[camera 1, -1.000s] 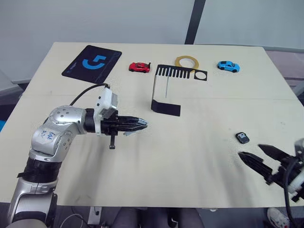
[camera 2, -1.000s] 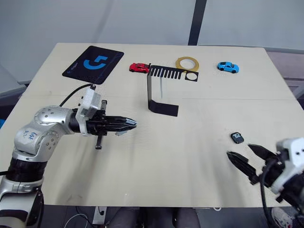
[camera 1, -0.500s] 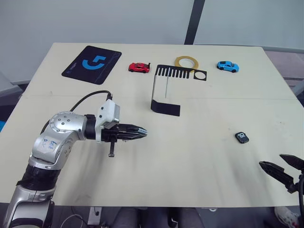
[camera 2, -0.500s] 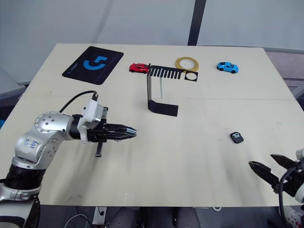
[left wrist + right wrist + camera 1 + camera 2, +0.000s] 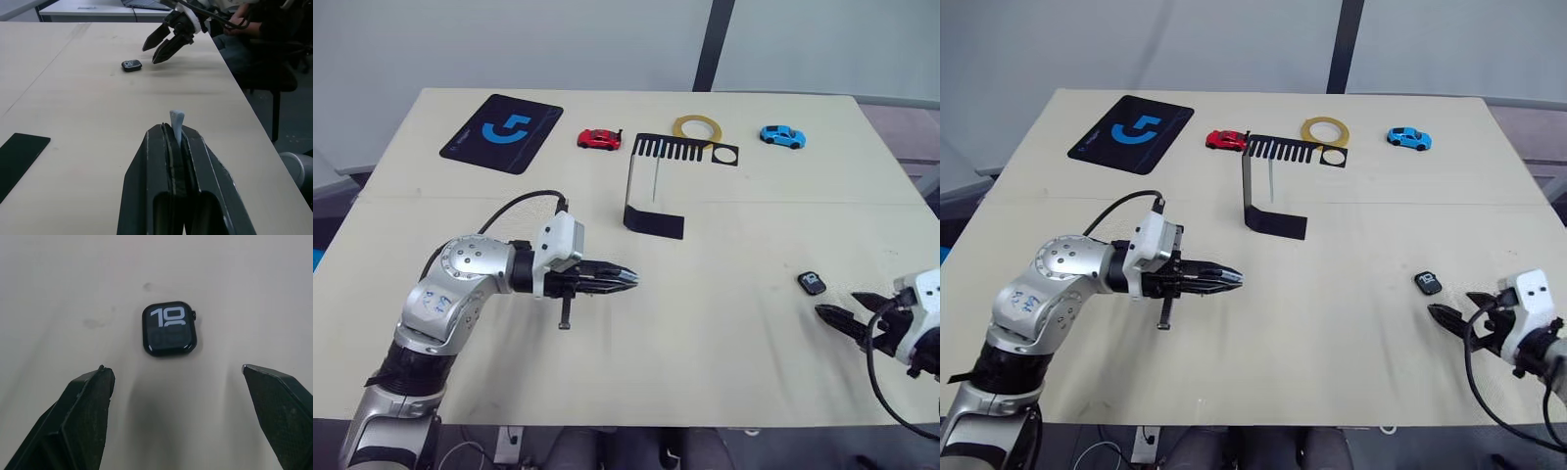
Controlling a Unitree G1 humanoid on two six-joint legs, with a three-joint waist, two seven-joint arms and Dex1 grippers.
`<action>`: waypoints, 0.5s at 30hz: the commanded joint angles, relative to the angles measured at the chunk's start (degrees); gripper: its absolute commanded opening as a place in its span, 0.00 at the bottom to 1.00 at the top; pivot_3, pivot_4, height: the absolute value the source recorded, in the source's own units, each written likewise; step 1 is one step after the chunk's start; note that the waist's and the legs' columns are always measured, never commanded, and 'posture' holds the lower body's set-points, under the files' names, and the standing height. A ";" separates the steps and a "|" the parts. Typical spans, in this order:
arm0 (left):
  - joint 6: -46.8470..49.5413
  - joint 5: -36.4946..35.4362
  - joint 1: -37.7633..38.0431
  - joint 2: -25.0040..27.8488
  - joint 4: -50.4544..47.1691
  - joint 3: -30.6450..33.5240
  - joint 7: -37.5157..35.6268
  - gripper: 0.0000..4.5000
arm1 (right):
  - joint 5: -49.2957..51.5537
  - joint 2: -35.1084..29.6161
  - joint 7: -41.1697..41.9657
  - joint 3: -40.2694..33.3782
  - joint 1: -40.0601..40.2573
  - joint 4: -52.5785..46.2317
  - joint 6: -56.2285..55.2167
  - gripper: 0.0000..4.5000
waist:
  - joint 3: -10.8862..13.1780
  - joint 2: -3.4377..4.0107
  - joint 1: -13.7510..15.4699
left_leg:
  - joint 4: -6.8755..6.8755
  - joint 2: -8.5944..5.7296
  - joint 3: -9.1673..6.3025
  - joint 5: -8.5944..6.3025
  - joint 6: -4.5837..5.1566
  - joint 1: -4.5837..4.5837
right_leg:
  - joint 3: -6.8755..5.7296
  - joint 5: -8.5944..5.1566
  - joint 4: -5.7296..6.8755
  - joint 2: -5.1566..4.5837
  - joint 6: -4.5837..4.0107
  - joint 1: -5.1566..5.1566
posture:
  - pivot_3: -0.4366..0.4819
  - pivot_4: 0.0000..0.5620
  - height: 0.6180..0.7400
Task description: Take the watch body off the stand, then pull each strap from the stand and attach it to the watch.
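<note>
On pale wood table (image 5: pixel 724 323), glossy rounded-square watch body (image 5: pixel 169 328) before gaping right gripper (image 5: pixel 181 423), left gripper (image 5: pixel 179 134) pinching strap (image 5: pixel 176 122).

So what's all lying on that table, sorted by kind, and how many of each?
Toy cars: 2 (red, blue)
Watch body: 1
Straps: 2 in view, one pinched in the left gripper, one hanging on the stand
Stand: 1
Mouse pad: 1
Tape roll: 1
Total: 8
</note>
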 commanded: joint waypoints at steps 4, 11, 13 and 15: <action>0.53 -1.90 -1.76 -0.85 -2.57 -0.31 -0.63 0.00 | -1.95 0.41 -0.06 2.54 -4.12 3.28 -1.50 0.99 | 0.00 0.00 0.12 | 0.04 0.01 -0.04 0.00 0.00 -0.03 | -0.02 0.00 0.00 -0.02 0.00 0.00 | 0.48 0.27 0.93; 1.18 -2.09 -2.41 -2.08 -2.69 -0.50 -0.03 0.00 | -4.59 1.50 -1.44 6.08 -7.78 6.00 -2.52 0.99 | 0.00 0.00 -0.01 | 0.08 0.01 -0.03 0.00 0.00 -0.05 | -0.03 0.00 0.02 -0.02 0.01 0.00 | 0.48 0.27 0.93; 1.25 -2.04 -2.46 -2.23 -2.68 -0.48 0.02 0.00 | -5.17 1.71 -1.63 6.67 -8.35 6.54 -2.82 0.99 | 0.00 0.00 -0.03 | 0.08 0.01 -0.04 0.00 0.00 -0.05 | -0.04 0.01 0.02 -0.02 0.01 0.00 | 0.48 0.27 0.93; 1.26 -1.97 -2.52 -2.39 -2.62 -0.46 0.13 0.00 | -5.58 2.02 -1.81 7.04 -8.80 6.97 -2.90 0.99 | 0.00 0.00 -0.03 | 0.08 0.01 -0.04 0.00 0.00 -0.05 | -0.04 0.00 0.03 -0.01 0.01 0.00 | 0.48 0.27 0.93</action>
